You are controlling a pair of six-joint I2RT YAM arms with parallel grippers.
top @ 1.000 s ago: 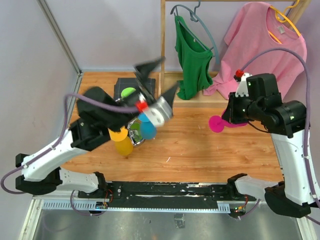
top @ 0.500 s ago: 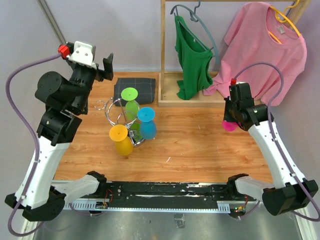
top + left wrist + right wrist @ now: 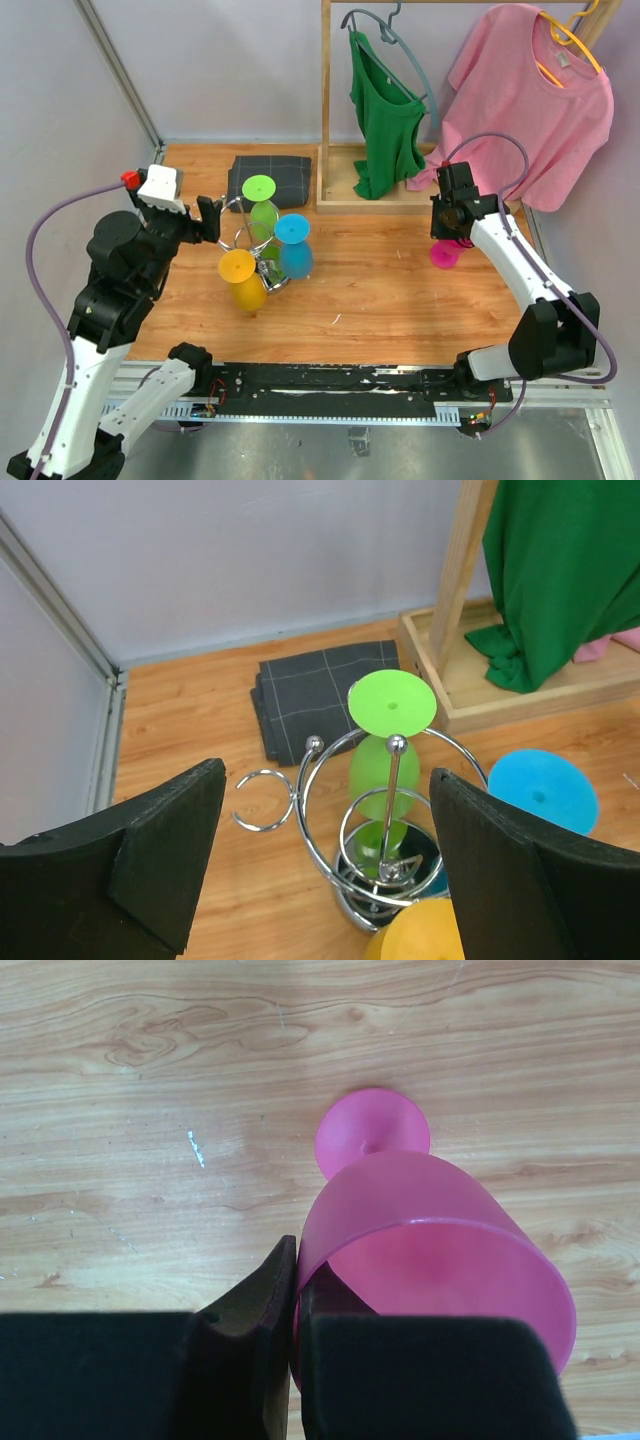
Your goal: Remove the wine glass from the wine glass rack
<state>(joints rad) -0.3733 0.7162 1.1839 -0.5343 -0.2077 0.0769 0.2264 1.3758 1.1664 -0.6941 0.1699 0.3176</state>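
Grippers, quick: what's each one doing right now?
Left gripper: open, holding nothing.
Right gripper: closed on the rim of the pink wine glass.

Green top [image 3: 386,120], pink shirt [image 3: 530,100], folded dark cloth [image 3: 292,174]

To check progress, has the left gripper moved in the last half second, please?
Yes. The left gripper moved down the top view, from past the folded cloth's far edge to beside the wine glass rack.

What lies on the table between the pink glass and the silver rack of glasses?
Only bare wooden table separates the pink wine glass from the wine glass rack and its blue glass, as the top external view shows.
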